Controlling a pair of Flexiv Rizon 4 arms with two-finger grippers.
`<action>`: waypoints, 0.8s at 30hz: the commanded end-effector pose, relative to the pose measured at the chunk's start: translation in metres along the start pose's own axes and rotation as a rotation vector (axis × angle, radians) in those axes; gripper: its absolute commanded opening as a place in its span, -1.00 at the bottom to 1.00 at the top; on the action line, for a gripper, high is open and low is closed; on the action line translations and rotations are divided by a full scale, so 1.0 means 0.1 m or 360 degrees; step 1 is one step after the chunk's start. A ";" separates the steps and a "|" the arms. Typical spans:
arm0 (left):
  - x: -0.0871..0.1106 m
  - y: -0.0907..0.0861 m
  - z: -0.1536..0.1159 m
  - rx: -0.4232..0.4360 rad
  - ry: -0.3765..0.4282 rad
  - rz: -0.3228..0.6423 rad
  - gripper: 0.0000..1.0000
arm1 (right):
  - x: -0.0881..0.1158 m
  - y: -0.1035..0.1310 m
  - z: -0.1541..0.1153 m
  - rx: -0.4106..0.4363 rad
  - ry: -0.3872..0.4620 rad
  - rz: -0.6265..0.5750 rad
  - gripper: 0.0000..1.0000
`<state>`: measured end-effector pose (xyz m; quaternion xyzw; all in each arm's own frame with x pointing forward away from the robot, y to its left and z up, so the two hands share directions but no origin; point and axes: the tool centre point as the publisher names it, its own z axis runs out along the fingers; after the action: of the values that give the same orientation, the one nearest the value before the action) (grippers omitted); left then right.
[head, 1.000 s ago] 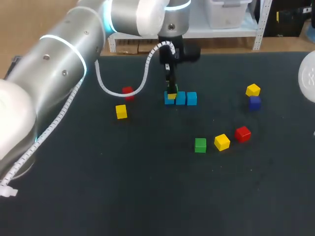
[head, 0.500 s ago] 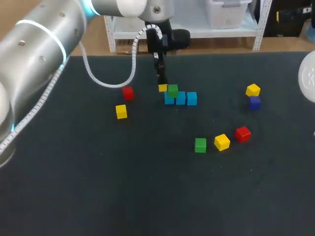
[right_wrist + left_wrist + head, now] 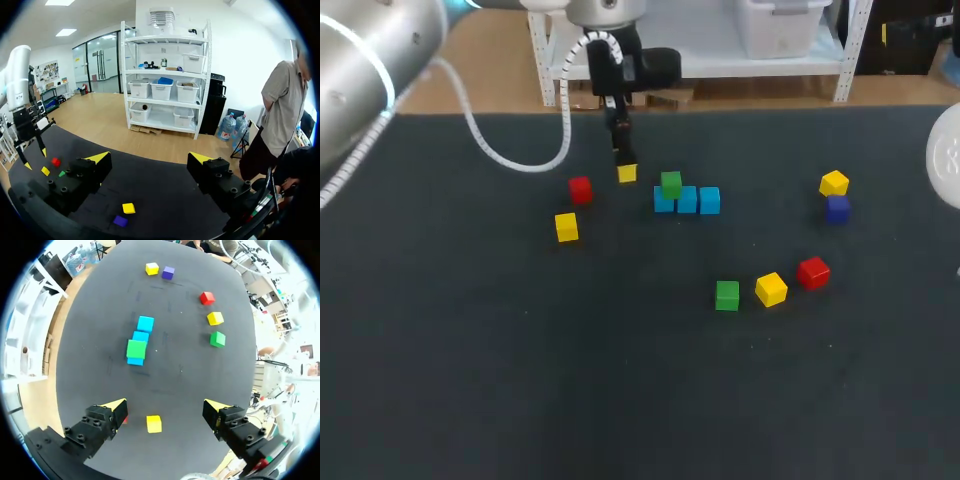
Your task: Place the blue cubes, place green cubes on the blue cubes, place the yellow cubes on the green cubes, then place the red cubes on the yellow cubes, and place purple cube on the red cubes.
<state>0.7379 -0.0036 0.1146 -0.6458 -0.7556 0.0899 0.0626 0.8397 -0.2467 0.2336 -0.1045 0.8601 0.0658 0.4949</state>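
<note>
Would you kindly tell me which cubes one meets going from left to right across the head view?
Left yellow cube, left red cube, row of blue cubes, loose green cube, middle yellow cube, right red cube.

Colour check from my remote station: the counter [image 3: 520, 400] is dark charcoal. The blue cubes [image 3: 687, 200] are light blue, and one carries a bright green cube [image 3: 671, 183]. A second green cube [image 3: 726, 295] matches it. The yellow cubes [image 3: 566, 227] [image 3: 771, 289] [image 3: 834, 183], the red cubes [image 3: 580, 189] [image 3: 813, 272] and the purple cube [image 3: 837, 208] are all plain and unpatterned. My left claw [image 3: 165, 407] and right claw [image 3: 148, 158] are black, tipped yellow. The left arm [image 3: 360, 50] is silver-grey and its cable [image 3: 500, 152] is white.
</note>
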 end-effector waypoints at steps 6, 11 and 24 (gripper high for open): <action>0.36 -0.38 -0.07 -0.0331 -0.0123 -0.0113 1.00 | 0.00 -0.01 0.00 -0.0002 0.0000 -0.0001 1.00; 0.49 -0.45 -0.07 -0.0402 -0.0127 -0.0204 1.00 | 0.00 -0.01 0.00 -0.0002 0.0000 -0.0001 1.00; 0.91 -0.62 -0.06 -0.0456 -0.0149 -0.0393 1.00 | 0.00 -0.01 0.00 -0.0002 0.0000 -0.0001 1.00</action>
<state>0.6761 0.0681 0.1321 -0.5478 -0.8333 0.0418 0.0610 0.8397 -0.2467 0.2336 -0.1045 0.8601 0.0658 0.4949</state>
